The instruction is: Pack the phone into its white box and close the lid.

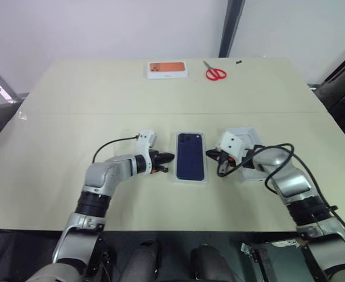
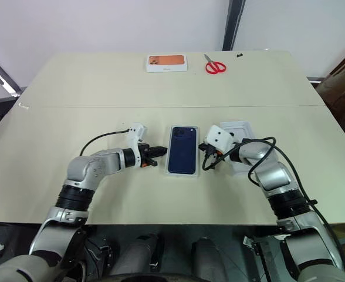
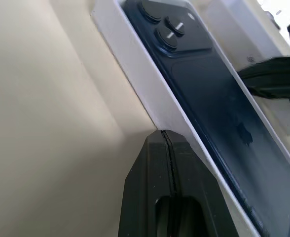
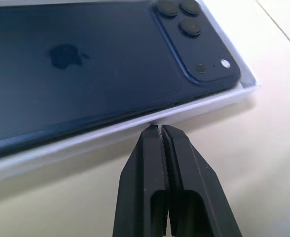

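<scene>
The dark navy phone [image 1: 190,156] lies back up inside the shallow white box [image 1: 191,183] at the middle of the table, camera cluster at the far end. My left gripper [image 1: 165,158] is shut, and its tips [image 3: 165,133] rest against the box's left wall [image 3: 135,74]. From the other side, my shut right gripper [image 1: 210,154] points its tips [image 4: 160,127] at the box's right wall [image 4: 194,111]. A white rectangular shell [image 2: 237,132] with a raised rim, apparently the lid, lies right of the box and is partly under my right arm.
An orange-topped white box [image 1: 167,69] and red scissors [image 1: 216,73] lie at the table's far edge. Black cables loop off both wrists. Bare beige table [image 1: 73,117] surrounds the box on the left and front.
</scene>
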`<state>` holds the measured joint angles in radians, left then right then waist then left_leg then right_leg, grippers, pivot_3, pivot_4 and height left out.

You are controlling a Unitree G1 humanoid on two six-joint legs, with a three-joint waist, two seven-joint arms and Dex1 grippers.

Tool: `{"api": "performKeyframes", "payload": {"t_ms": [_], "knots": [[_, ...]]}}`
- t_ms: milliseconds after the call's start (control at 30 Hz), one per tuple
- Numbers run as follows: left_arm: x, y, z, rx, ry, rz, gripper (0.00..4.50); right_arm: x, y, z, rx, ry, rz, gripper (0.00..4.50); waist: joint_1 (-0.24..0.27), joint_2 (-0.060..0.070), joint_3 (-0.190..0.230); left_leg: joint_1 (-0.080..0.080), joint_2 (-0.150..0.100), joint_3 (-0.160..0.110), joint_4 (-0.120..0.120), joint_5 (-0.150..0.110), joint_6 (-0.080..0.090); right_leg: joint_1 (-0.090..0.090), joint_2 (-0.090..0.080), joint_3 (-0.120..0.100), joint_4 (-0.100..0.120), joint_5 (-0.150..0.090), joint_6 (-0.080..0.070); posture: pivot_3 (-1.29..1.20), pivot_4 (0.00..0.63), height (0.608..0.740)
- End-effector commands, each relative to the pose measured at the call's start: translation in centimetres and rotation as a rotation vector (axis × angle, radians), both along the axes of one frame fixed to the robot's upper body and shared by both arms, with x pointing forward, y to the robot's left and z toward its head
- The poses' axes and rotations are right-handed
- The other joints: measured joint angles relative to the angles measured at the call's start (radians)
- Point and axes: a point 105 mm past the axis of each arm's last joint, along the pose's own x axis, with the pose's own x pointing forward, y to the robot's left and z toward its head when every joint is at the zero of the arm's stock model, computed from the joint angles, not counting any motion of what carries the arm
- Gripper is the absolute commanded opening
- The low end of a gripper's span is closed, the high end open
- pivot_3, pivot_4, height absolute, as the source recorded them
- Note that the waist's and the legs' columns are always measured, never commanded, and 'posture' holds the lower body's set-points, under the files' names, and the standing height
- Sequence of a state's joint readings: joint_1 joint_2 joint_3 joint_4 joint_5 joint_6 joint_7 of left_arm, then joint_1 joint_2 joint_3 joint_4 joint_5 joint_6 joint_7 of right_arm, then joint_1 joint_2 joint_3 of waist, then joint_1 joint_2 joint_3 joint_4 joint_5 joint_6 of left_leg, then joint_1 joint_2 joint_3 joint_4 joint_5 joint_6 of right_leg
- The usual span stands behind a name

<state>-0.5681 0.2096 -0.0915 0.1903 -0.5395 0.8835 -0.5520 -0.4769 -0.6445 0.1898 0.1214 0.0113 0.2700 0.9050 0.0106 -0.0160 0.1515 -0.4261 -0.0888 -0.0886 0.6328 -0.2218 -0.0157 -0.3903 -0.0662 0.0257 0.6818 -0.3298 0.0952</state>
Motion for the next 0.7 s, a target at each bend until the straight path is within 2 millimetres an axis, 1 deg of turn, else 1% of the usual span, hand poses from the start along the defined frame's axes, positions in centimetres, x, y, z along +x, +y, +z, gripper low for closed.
{"api": "performKeyframes", "payload": {"t_ms": [33, 200, 333, 467, 600, 700], "knots": [[-0.7, -2.6, 0.8, -0.031, -0.031, -0.091, 0.00, -0.2, -0.4, 1.2, 0.000, -0.047, 0.022, 0.12, 0.000, 0.000, 0.000, 0.000, 0.000, 0.000, 0.000, 0.000, 0.000, 0.000, 0.000, 0.000, 0.000, 0.000, 0.000, 0.00, 0.150, 0.734], [-1.2, -3.5, 0.2, -0.029, -0.030, -0.108, 0.00, -0.4, -1.4, 1.2, 0.001, -0.045, -0.009, 0.12, 0.001, 0.000, 0.000, 0.000, 0.000, 0.000, 0.000, 0.000, 0.000, 0.000, 0.000, 0.000, 0.000, 0.000, 0.000, 0.00, 0.150, 0.734], [-0.3, -2.8, 0.3, -0.028, -0.040, -0.060, 0.00, -0.5, -1.3, 1.1, -0.001, -0.045, -0.005, 0.12, 0.001, 0.000, 0.000, 0.000, 0.000, 0.000, 0.000, 0.000, 0.000, 0.000, 0.000, 0.000, 0.000, 0.000, 0.000, 0.00, 0.150, 0.734], [-0.4, -2.7, 0.4, -0.030, -0.046, -0.066, 0.00, -0.6, -1.0, 1.1, -0.008, -0.051, 0.007, 0.12, 0.000, 0.000, 0.000, 0.000, 0.000, 0.000, 0.000, 0.000, 0.000, 0.000, 0.000, 0.000, 0.000, 0.000, 0.000, 0.00, 0.150, 0.734], [-0.8, -2.6, 0.6, -0.036, -0.052, -0.076, 0.00, -0.4, -1.1, 1.8, -0.011, -0.070, 0.007, 0.12, 0.000, 0.000, 0.000, 0.000, 0.000, 0.000, 0.000, 0.000, 0.000, 0.000, 0.000, 0.000, 0.000, 0.000, 0.000, 0.00, 0.150, 0.734], [-0.4, -1.3, 0.6, -0.021, -0.065, -0.032, 0.00, -0.3, -1.8, 2.4, -0.039, -0.081, 0.000, 0.12, 0.000, 0.000, 0.000, 0.000, 0.000, 0.000, 0.000, 0.000, 0.000, 0.000, 0.000, 0.000, 0.000, 0.000, 0.000, 0.00, 0.150, 0.734]]}}
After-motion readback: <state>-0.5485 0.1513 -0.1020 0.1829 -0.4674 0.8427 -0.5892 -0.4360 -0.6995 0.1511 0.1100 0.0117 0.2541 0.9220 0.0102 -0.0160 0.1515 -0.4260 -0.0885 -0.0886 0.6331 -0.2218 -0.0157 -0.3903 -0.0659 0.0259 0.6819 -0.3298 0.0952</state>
